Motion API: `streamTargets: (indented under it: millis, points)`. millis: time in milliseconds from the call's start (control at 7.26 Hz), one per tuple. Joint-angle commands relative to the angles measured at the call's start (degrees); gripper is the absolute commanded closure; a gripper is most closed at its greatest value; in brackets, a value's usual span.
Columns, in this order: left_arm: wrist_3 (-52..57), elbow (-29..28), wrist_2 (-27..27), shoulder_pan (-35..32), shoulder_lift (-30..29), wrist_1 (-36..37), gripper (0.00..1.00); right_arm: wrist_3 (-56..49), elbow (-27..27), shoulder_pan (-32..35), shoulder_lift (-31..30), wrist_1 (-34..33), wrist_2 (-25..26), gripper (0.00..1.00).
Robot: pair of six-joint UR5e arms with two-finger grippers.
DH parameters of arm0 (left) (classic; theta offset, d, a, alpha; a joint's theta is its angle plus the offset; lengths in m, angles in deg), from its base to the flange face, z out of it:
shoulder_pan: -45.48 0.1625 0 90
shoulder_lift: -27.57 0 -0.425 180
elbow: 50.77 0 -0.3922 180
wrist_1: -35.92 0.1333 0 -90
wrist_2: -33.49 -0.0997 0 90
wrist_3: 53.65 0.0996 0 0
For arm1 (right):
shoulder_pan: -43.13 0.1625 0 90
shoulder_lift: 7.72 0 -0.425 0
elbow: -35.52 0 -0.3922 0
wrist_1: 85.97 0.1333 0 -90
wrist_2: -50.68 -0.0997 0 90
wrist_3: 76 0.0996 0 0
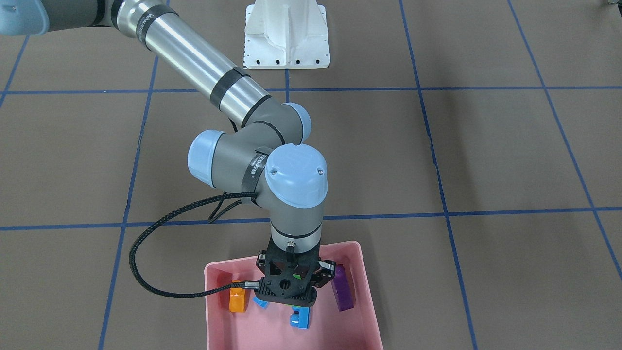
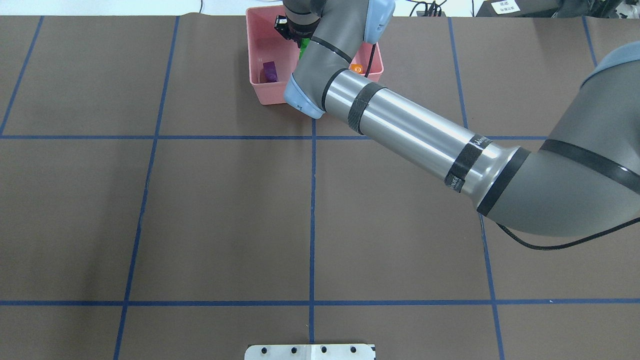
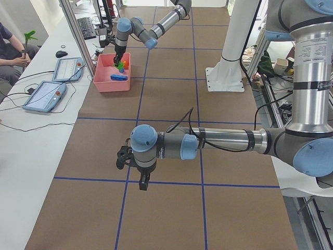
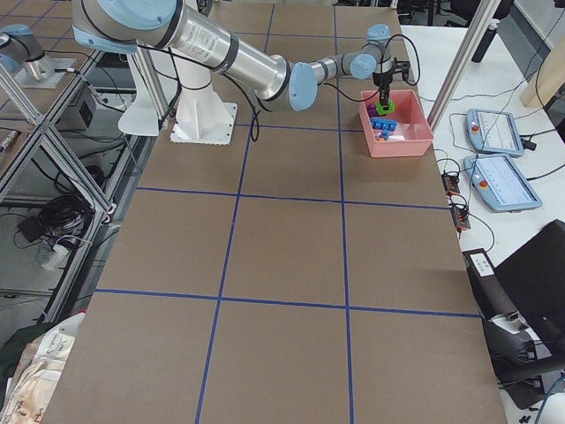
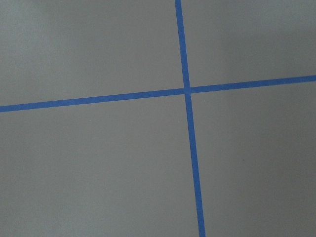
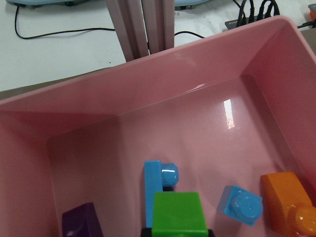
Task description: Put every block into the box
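Observation:
My right gripper [image 1: 290, 294] hangs inside the pink box [image 1: 365, 277] and is opening to let go of the green two-stud brick [image 6: 178, 215], just above the floor. On the box floor lie the orange brick [image 6: 286, 197], the small blue single-stud brick [image 6: 241, 205], the long blue brick [image 6: 153, 190] and the slim purple brick [image 1: 342, 289]. My left gripper [image 3: 143, 181] hovers over the bare table far from the box. It shows only in the exterior left view, so I cannot tell if it is open or shut.
The box [image 2: 257, 60] stands at the table's far edge. Beyond it a white bench holds tablets [image 3: 44, 96] and cables. The white robot base [image 1: 286, 36] stands mid-table. The left wrist view shows only brown table with blue tape lines [image 5: 186, 90].

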Motion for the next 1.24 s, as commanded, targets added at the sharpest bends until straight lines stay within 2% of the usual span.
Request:
streamTargets:
  millis: [0, 276, 413, 689, 827, 965, 1103]
  points:
    - [0.0, 0.0, -0.1, 0.0, 0.0, 0.0, 0.00, -2.0, -0.1, -0.4, -0.1, -1.8, 0.2, 0.01]
    - [0.1, 0.0, -0.1, 0.0, 0.0, 0.0, 0.00, -4.2, 0.4, 0.2, 0.0, -2.3, -0.8, 0.01]
    - [0.1, 0.0, -0.5, 0.0, 0.0, 0.1, 0.00, -7.4, 3.1, 1.8, -0.2, -7.3, -4.1, 0.00]
    - [0.2, 0.0, -0.6, 0.0, 0.2, 0.2, 0.00, -18.0, 15.4, 4.7, -1.8, -29.4, -6.7, 0.00]
    - [0.2, -0.1, -0.5, 0.0, 0.9, 0.1, 0.00, -24.4, 23.5, 7.5, -7.0, -32.5, -9.0, 0.00]
    - [0.2, -0.4, -0.7, 0.0, 1.1, 0.1, 0.00, -29.4, 30.2, 11.6, -13.6, -32.2, -16.9, 0.00]
    - [0.2, -0.2, -0.5, 0.0, 1.1, 0.1, 0.00, -37.8, 37.9, 15.3, -21.2, -32.2, -21.7, 0.00]
